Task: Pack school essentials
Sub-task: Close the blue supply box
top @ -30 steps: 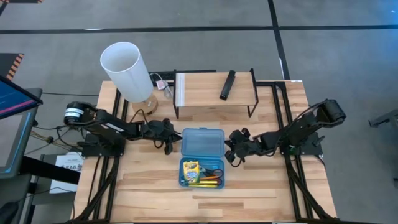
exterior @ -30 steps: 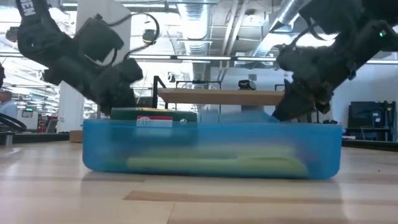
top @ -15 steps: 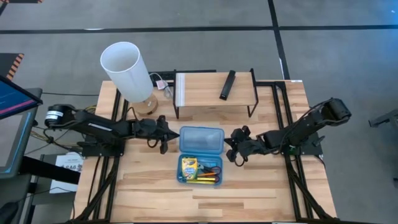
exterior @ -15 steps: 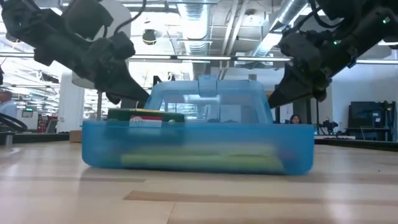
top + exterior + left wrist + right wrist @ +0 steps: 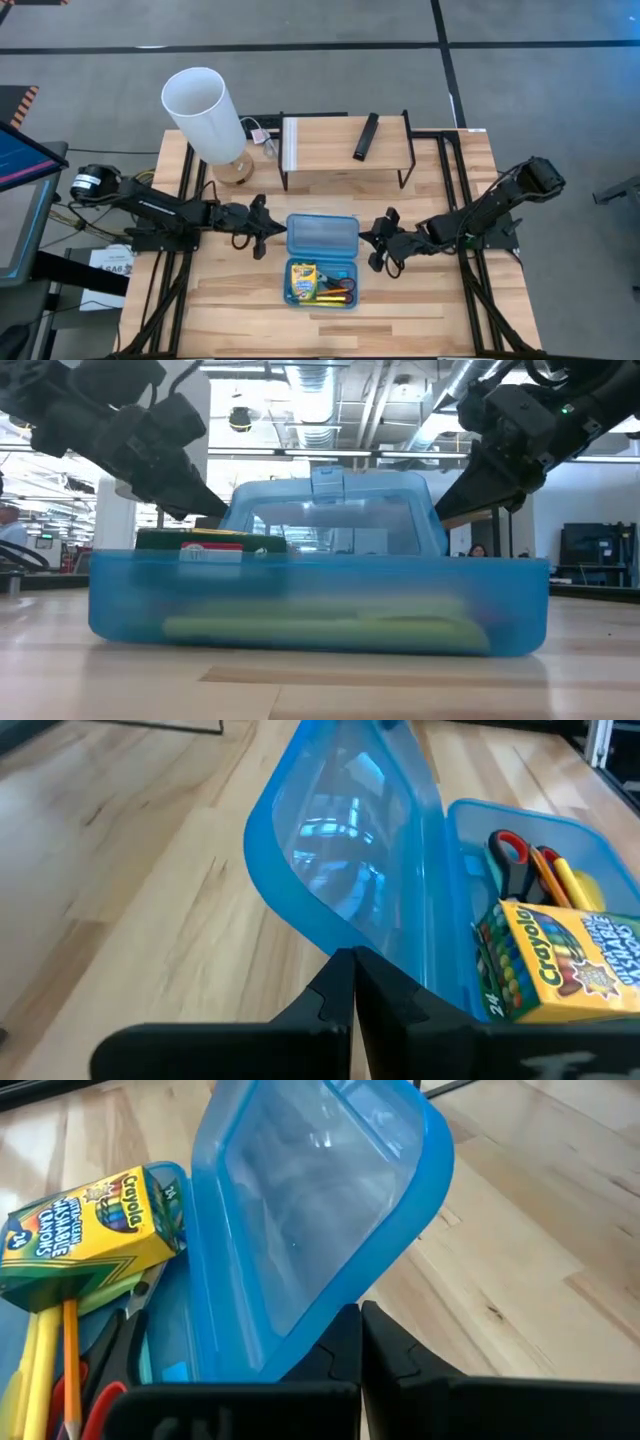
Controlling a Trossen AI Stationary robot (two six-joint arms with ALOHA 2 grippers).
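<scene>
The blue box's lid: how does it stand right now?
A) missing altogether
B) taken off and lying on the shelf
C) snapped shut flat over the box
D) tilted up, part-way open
D: the clear blue lid rises at a slant behind the blue box, with the crayon box and red-handled scissors uncovered inside, and the left gripper and right gripper beside its two ends.

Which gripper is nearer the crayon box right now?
Left. The left gripper is beside the lid, on the crayon box's side; the right gripper is opposite.
</scene>
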